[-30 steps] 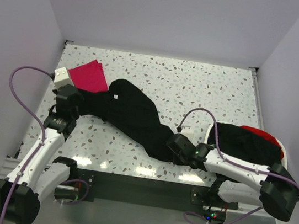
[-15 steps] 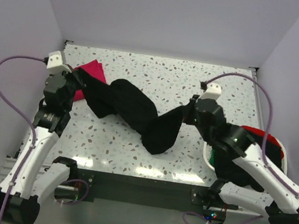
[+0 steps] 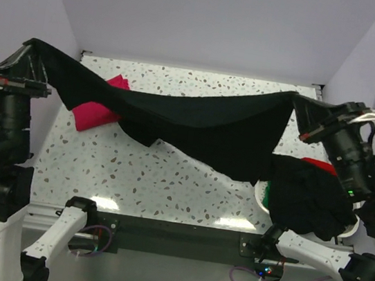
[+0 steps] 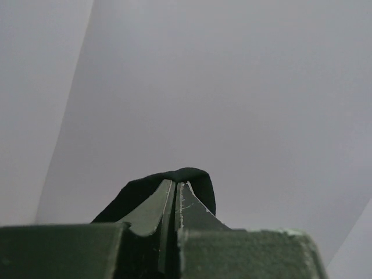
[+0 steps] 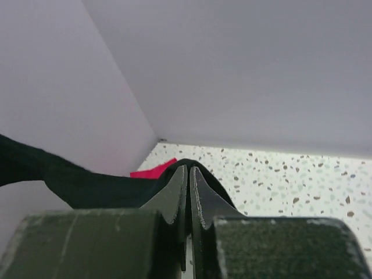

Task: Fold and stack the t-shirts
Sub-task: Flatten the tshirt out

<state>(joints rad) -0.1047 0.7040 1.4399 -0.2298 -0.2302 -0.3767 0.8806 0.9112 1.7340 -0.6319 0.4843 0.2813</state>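
The large black t-shirt (image 3: 197, 124) hangs stretched in the air between both arms, sagging over the speckled table. My left gripper (image 3: 32, 45) is shut on its left end, high at the far left; the wrist view shows black cloth (image 4: 192, 177) pinched over the closed fingertips. My right gripper (image 3: 298, 100) is shut on its right end; black cloth (image 5: 87, 183) drapes away from the closed jaws in that wrist view. The folded magenta-pink shirt (image 3: 97, 110) lies on the table at the back left, partly hidden by the black one; it also shows in the right wrist view (image 5: 152, 170).
A white basket (image 3: 263, 196) at the right front holds a heap of black cloth (image 3: 309, 196) with some red (image 3: 320, 164) and green showing. Lavender walls close in the left, back and right. The speckled table (image 3: 168, 180) shows below the hanging shirt.
Both arms have lifted high and moved apart, raising the black shirt off the table and stretching it out between them. The pink shirt has not moved.
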